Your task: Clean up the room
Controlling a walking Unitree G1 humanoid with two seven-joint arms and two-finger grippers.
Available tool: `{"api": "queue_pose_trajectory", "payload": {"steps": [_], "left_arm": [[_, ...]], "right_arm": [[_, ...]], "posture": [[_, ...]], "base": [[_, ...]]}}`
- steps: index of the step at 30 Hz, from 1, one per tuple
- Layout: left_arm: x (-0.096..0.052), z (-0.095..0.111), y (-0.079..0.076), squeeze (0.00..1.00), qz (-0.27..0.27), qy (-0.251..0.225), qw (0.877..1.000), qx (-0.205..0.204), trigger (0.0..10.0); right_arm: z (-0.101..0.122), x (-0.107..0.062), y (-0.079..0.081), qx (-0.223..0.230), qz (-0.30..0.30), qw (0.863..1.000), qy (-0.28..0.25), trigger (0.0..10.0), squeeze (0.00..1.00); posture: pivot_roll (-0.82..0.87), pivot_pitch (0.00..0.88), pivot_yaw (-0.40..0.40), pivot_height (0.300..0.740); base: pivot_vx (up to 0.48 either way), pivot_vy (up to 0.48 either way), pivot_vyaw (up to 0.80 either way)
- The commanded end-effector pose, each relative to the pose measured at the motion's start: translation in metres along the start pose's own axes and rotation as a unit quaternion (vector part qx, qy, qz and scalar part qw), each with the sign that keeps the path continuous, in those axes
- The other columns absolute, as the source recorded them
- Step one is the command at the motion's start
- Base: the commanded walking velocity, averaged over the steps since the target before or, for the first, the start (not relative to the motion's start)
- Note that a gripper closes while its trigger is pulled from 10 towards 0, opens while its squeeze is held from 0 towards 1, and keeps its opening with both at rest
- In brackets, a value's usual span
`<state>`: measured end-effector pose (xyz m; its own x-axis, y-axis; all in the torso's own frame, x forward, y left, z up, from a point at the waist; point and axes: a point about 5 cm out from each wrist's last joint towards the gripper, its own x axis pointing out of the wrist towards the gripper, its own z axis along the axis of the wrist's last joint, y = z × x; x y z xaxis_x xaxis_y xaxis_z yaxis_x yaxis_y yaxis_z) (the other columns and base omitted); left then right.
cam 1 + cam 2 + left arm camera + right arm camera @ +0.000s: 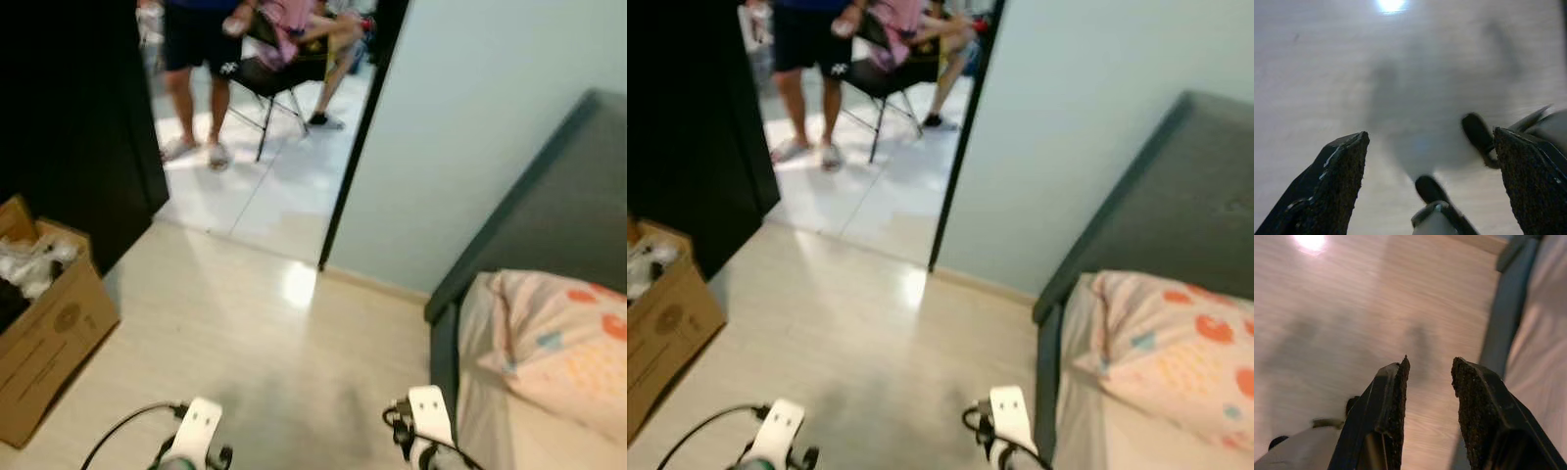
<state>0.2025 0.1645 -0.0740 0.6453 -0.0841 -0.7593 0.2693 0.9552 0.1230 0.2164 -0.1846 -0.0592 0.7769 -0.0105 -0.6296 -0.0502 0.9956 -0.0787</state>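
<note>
I'm carrying both arms low and empty over the bare wood floor (265,333), left pincer (1430,147) spread wide, right pincer (1430,377) narrowly parted, with the cardboard box (49,343) of clutter to my left.
</note>
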Motion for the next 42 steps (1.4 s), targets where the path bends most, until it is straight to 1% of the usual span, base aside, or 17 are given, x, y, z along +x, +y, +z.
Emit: {"api": "queue_pose_trajectory", "payload": {"steps": [1,42], "left_arm": [[-0.0008,-0.0057,-0.0054,0.0,-0.009,0.01,1.0,0.0,10.0],[-0.0004,-0.0037,-0.0044,0.0,-0.008,0.007,1.0,-0.003,10.0]], "right_arm": [[-0.0036,-0.001,-0.0029,-0.003,-0.004,1.0,0.01,10.0,0.0],[-0.004,-0.001,-0.0025,-0.004,-0.007,1.0,0.012,10.0,0.0]], "posture": [[-0.05,0.0,-0.021,0.74],[-0.06,0.0,-0.018,0.74]], "base": [[0.0,0.0,-0.8],[0.0,0.0,-0.8]]}}
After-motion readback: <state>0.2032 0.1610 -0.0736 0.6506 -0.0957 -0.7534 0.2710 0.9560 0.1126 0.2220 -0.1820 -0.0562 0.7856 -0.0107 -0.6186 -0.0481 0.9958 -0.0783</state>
